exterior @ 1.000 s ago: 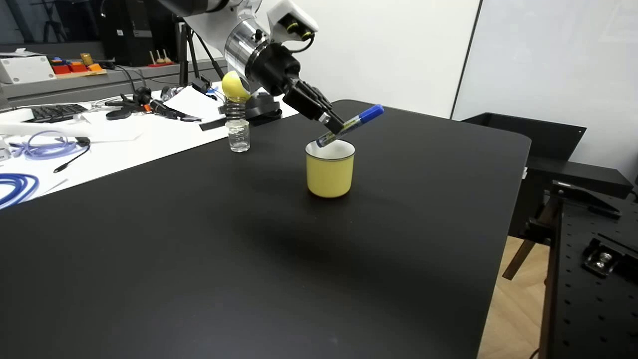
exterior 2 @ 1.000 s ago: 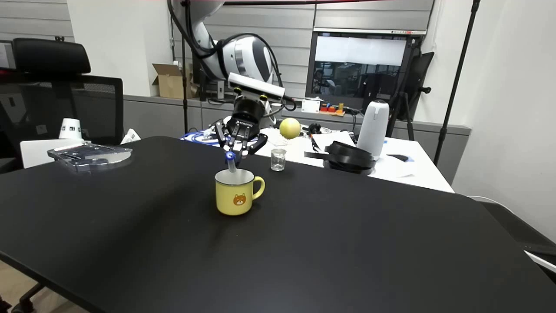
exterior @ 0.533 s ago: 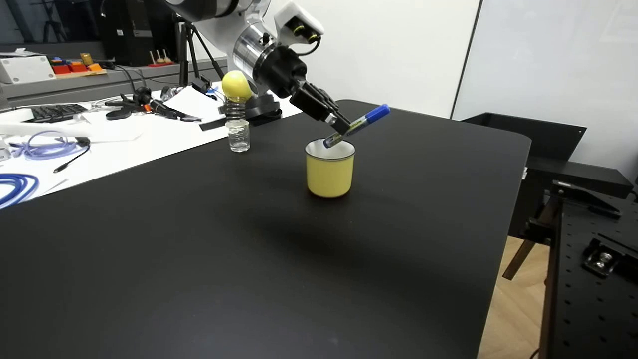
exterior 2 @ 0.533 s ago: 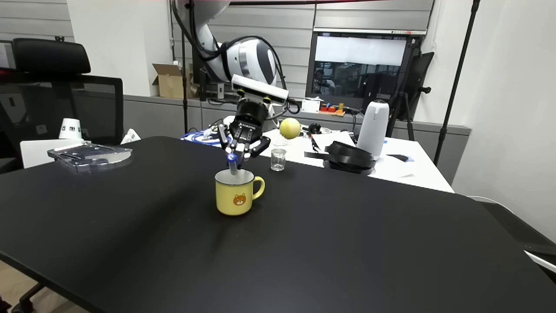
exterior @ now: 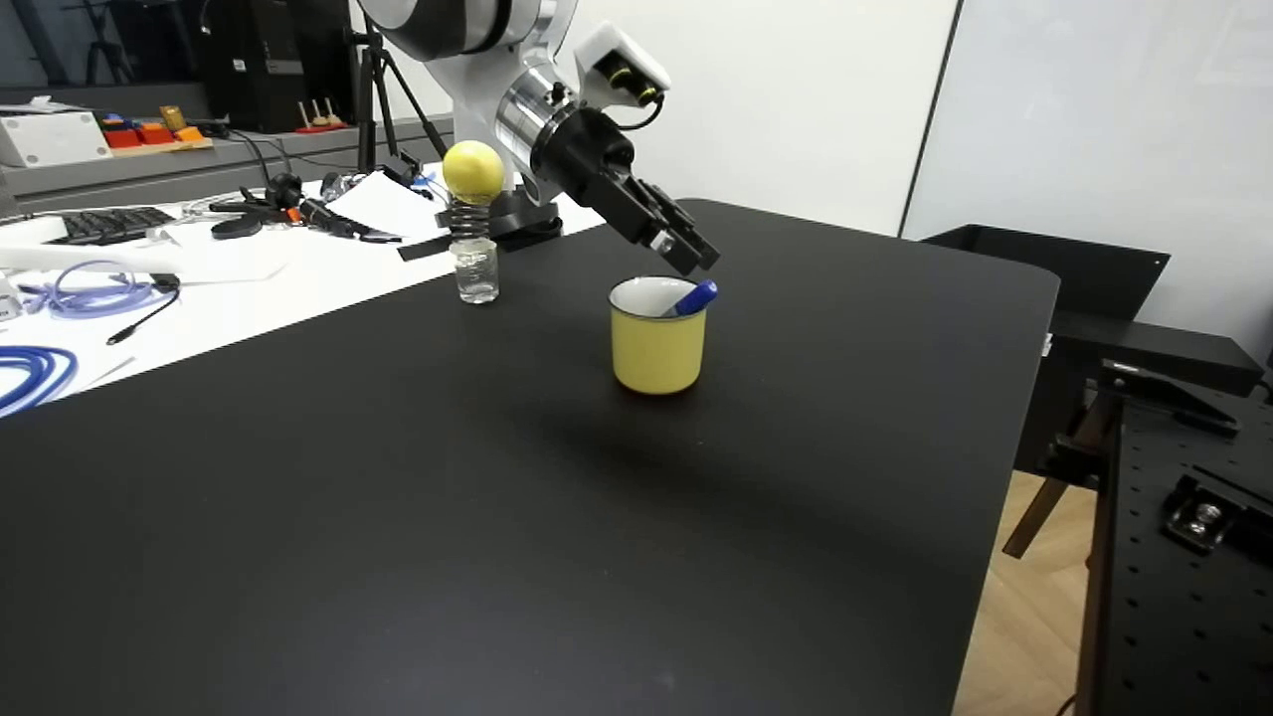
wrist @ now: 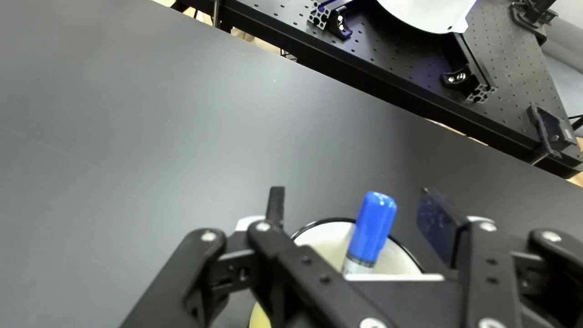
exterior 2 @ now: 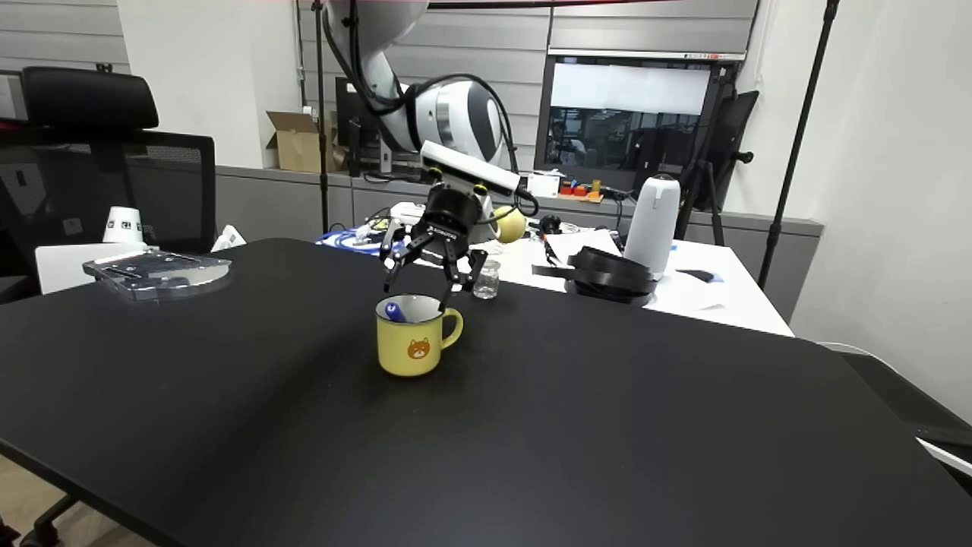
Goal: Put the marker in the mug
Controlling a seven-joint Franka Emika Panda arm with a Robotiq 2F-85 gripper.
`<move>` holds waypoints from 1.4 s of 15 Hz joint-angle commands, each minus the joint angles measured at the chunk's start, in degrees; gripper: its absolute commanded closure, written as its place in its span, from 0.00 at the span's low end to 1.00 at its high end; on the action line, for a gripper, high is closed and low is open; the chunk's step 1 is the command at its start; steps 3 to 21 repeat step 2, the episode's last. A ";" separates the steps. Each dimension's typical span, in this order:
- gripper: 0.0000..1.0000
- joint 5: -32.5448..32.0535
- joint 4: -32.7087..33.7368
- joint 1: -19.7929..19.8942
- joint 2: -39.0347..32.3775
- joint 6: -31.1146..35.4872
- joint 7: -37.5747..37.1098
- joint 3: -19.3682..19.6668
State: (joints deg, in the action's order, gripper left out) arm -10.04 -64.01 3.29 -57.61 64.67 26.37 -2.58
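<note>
The yellow mug stands upright on the black table, its handle and bear face seen in an exterior view. Inside it leans the marker, its blue cap poking above the rim and its lower part hidden by the mug wall. My gripper hangs just over the mug with its fingers spread wide. In the wrist view the marker's cap shows in the gap between the fingertips, touching neither pad. Part of the mug's white inside shows behind the gripper's linkage.
A clear bottle topped by a yellow ball stands behind the mug. A clear plate-like object lies on the table's far side. Cables and a keyboard crowd the white table.
The fingers have opened and let go of the marker, which has dropped from a tilted hold above the rim into the mug. The arm has shifted slightly forward and down. The mug stayed put.
</note>
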 commanded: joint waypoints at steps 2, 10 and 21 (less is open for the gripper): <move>0.00 -2.44 0.42 -1.35 1.01 -0.54 -0.21 -0.20; 0.00 -2.44 0.42 -1.35 1.01 -0.54 -0.21 -0.20; 0.00 -2.44 0.42 -1.35 1.01 -0.54 -0.21 -0.20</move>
